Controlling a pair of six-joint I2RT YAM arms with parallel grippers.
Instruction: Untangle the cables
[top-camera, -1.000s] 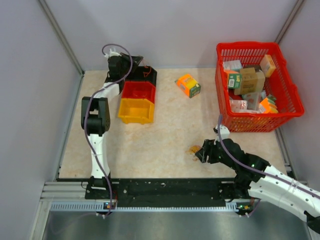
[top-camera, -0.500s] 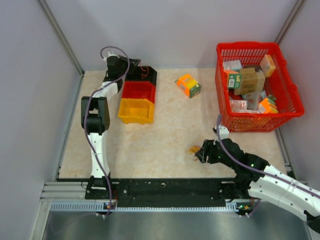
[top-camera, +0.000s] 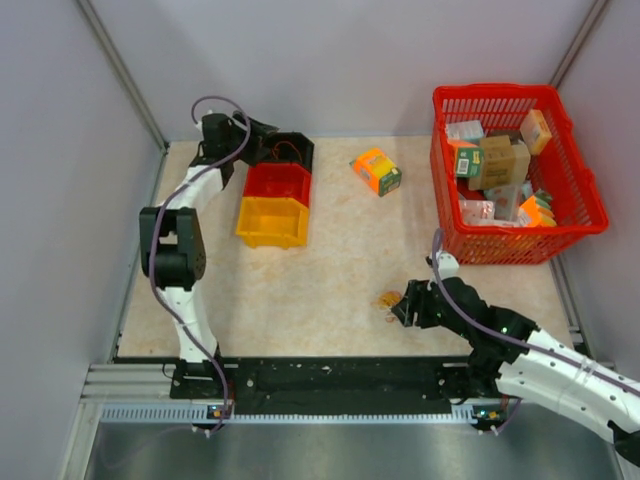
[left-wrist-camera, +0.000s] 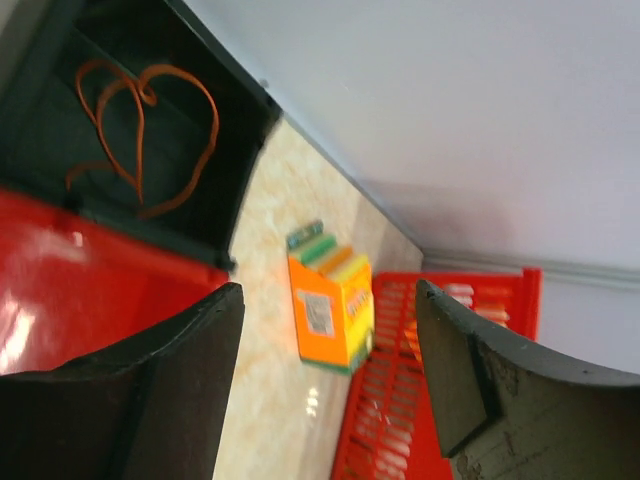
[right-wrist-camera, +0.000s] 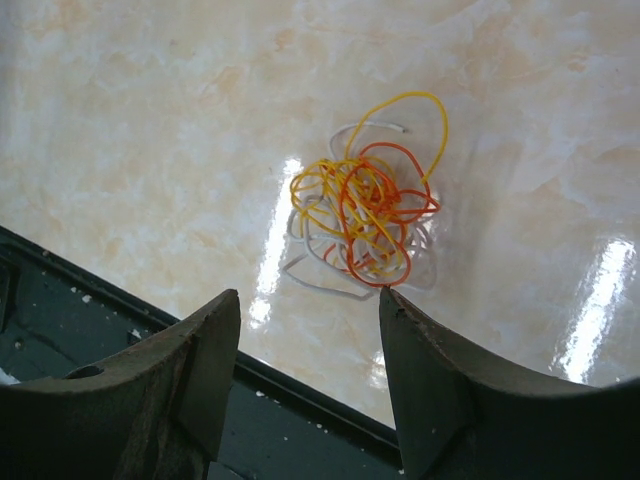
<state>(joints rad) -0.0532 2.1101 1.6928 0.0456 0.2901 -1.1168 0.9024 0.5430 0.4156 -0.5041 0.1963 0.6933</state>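
The cables (right-wrist-camera: 365, 215) are a tangle of orange, yellow and white wires on the table just ahead of my right gripper (right-wrist-camera: 310, 295). That gripper is open, with its right fingertip close to the clump's near edge. In the top view the cables (top-camera: 388, 299) sit just left of my right gripper (top-camera: 405, 305). One reddish-brown cable (left-wrist-camera: 140, 130) lies loose in the black bin (left-wrist-camera: 235, 190). My left gripper (left-wrist-camera: 328, 290) is open and holds nothing. In the top view my left gripper (top-camera: 262, 133) is at the left rim of the black bin (top-camera: 308, 150).
A red bin (top-camera: 278, 182) and a yellow bin (top-camera: 272, 221) stand in a row in front of the black one. An orange box (top-camera: 376, 170) lies at the back centre. A red basket (top-camera: 495, 92) full of packets stands at the back right. The table's black front rail (right-wrist-camera: 120, 330) is just below the right fingers.
My left gripper has opened and drawn back to the left from over the black bin, leaving the reddish-brown cable inside. The right arm and the clump have not moved.
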